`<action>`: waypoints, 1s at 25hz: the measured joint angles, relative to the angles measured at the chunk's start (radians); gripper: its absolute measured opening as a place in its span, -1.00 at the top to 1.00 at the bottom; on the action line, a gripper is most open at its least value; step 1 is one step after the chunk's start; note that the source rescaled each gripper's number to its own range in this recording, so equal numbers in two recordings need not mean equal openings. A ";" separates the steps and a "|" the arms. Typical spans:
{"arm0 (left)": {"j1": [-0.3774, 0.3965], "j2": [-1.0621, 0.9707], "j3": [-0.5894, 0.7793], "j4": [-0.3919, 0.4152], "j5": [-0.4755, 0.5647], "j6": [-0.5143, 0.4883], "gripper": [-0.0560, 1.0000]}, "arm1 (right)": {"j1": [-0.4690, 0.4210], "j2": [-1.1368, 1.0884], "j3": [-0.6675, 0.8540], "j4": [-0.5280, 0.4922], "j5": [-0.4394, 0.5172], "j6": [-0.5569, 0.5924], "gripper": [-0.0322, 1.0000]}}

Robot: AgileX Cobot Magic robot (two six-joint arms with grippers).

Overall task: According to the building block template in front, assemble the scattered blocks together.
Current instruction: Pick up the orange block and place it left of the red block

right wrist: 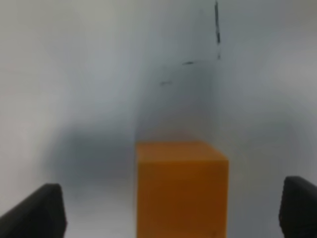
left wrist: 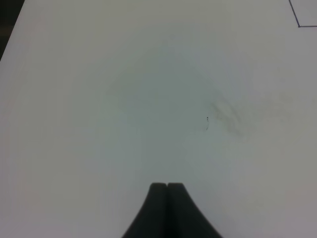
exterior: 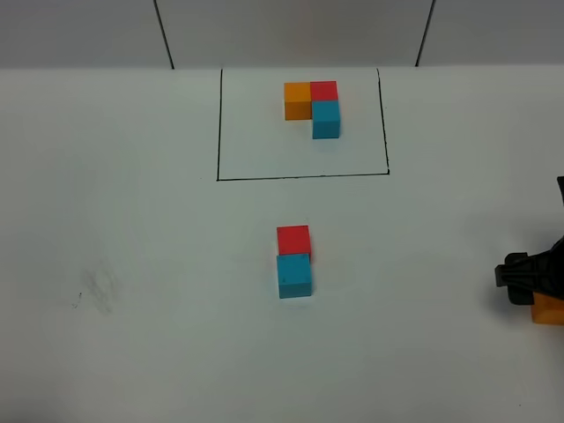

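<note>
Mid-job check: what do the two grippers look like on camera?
Left gripper: two matte black fingers, flaring wide at the base and tapering to narrow, squared tips. Right gripper: matte black too, with rounded finger ends. No markings are visible on either.

The white matte desk [exterior: 132, 220] carries a thin black drawn rectangle [exterior: 302, 176] near its far edge, framing an L of joined orange, red and blue cubes [exterior: 313, 106]. Mid-desk, a plain red cube [exterior: 293, 239] touches a plain blue cube [exterior: 294, 276]. A plain orange cube [exterior: 549, 310] sits by the right edge.
</note>
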 joint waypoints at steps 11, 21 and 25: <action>0.000 0.000 0.000 0.000 0.000 0.001 0.89 | -0.013 0.040 0.001 -0.019 -0.030 -0.015 -0.67; 0.000 0.000 0.000 0.000 0.000 0.002 0.89 | -0.029 0.088 0.001 -0.026 -0.059 -0.015 -0.25; 0.000 0.000 0.000 0.000 0.000 0.002 0.89 | -0.029 0.148 0.001 -0.026 -0.093 -0.015 -0.15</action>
